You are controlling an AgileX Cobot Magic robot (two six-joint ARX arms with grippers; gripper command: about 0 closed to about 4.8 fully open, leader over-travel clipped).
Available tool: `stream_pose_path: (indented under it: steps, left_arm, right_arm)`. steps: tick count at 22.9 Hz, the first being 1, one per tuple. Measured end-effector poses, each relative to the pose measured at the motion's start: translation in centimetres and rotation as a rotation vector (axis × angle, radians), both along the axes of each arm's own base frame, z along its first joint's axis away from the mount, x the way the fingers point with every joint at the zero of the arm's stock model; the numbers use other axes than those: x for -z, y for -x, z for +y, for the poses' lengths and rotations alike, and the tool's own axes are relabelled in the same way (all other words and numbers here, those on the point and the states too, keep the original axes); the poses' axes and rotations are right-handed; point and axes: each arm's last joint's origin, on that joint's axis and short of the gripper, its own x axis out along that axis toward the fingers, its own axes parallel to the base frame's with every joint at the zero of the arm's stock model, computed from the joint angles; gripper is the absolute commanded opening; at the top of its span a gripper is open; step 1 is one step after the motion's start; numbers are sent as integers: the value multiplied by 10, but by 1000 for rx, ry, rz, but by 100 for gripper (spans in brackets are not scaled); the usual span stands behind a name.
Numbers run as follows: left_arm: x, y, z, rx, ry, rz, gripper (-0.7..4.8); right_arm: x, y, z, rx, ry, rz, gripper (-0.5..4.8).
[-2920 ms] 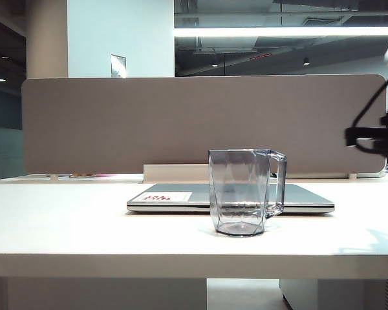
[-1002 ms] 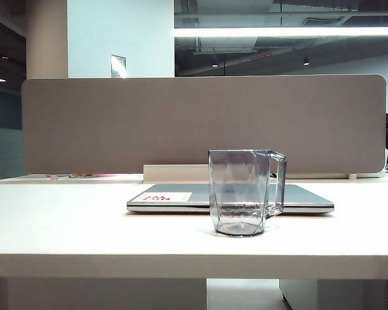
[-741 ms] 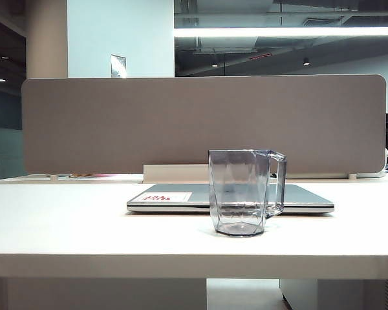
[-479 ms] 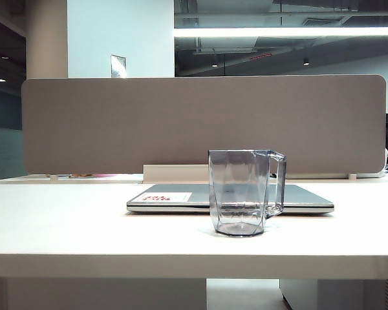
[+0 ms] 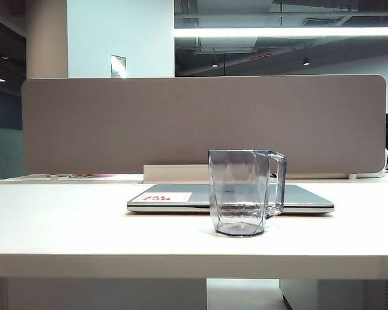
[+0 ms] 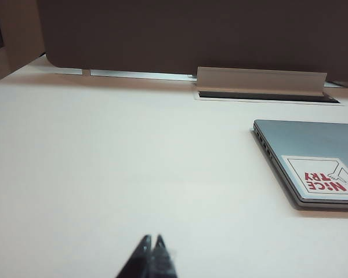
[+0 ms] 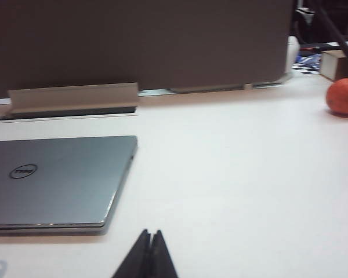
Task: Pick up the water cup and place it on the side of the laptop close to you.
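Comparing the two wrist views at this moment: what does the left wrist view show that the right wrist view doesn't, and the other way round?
Only the left wrist view: the white sticker with red print on the thin silver-grey laptop, and the left tool, tips together. Only the right wrist view: the whole small round logo on the lid, an orange ball far across the white table, and the right tool, shut. Both share the laptop, the table, the dark divider panel; neither clearly shows the clear grey-tinted faceted mug.

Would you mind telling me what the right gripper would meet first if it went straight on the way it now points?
Probably nothing soon: the shut right gripper points over bare table, passing beside the laptop, toward the grey divider panel behind. Depth is hard to judge.
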Motion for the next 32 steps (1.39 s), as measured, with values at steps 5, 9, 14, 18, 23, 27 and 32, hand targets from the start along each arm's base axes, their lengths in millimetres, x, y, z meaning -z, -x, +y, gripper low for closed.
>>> stream_pose_path:
  steps: [5,9,14,18,23,27,32]
  left_arm:
    - [0,0,0,0,0,0,-3]
    - [0,0,0,0,0,0,-3]
    - [0,0,0,0,0,0,-3]
    - [0,0,0,0,0,0,-3]
    - [0,0,0,0,0,0,-3]
    - [0,0,0,0,0,0,-3]
    - [0,0,0,0,0,0,-3]
  right_arm:
    - [0,0,1,-16,0,-2,-5]
    - [-5,0,2,-27,-1,-54,-5]
    - [-3,0,2,-33,0,-28,-5]
    - [2,0,2,-34,1,22,-5]
    - [2,0,2,-34,1,26,-4]
    - [2,0,2,-33,1,26,-4]
    - [2,0,2,-33,1,26,-4]
